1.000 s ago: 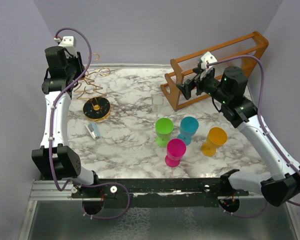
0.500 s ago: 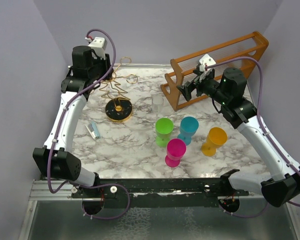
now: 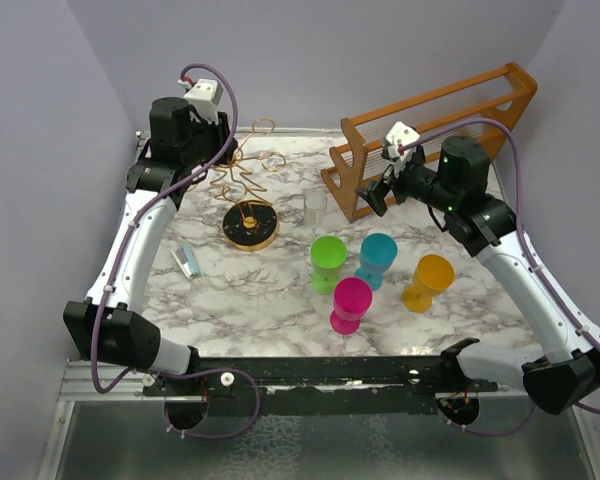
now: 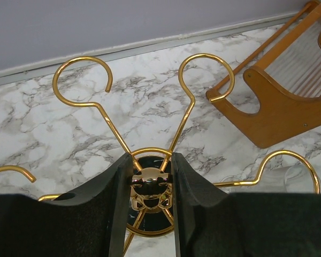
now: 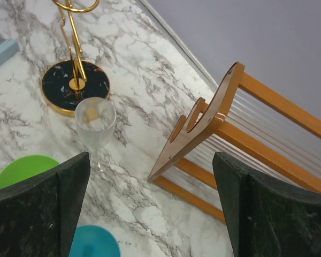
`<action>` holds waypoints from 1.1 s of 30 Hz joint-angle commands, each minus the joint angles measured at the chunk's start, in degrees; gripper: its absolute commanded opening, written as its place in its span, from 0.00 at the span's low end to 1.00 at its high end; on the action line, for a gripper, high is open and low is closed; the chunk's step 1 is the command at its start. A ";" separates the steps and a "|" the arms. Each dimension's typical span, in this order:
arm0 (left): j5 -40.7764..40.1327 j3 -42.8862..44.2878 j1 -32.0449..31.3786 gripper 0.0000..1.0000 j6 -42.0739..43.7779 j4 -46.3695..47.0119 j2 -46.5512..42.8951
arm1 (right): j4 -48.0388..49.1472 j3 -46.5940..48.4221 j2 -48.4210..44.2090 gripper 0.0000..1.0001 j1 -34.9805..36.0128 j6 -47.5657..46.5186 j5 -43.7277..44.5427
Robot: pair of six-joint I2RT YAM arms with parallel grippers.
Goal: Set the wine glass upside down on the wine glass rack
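Left wrist view, rack in the clamp: steadying the stand before fetching the glass

Left gripper (image 4: 151, 187) closed to a narrow gap on the top hub of the small gold wire wine glass rack (image 4: 183, 127), pads pressed against the central post; round dark gold-rimmed base seemingly down on the marble, towards the back left; judged a steadying or positioning hold. Right gripper (image 5: 150, 214) spread wide, holding nothing, poised high to the right of the clear stemmed wine glass (image 5: 95, 126), upright on its foot just beside the rack's base

To do well: hold the post plumb, base flat; lower the right fingers around the stem or low bowl; squeeze gently, given thin and likely slippery glass; invert only once clear of the hooks; slide the stem into an open loop, foot above the ring, bowl hanging down

Surface: white marble-patterned tabletop (image 3: 270, 290) with grey veins, probably slick; orange-brown wooden slatted rack (image 3: 430, 130) at the back right; green cup (image 3: 329, 262), teal cup (image 3: 377, 258), pink cup (image 3: 351, 303) and orange cup (image 3: 428, 280) near the front middle; plain lilac-grey walls (image 3: 330, 60) on three sides
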 commanded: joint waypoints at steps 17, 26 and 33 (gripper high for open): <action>9.77 -1.79 -0.19 0.75 6.16 5.71 -4.86 | -7.74 11.42 11.34 0.69 3.99 -3.29 -7.89; 5.32 -2.47 -0.17 0.93 11.52 4.71 -10.42 | -10.75 17.11 18.92 0.61 8.51 -2.12 1.23; 0.48 -2.91 -0.17 0.93 14.93 3.92 -13.57 | -15.28 22.60 25.10 0.59 9.49 0.86 3.19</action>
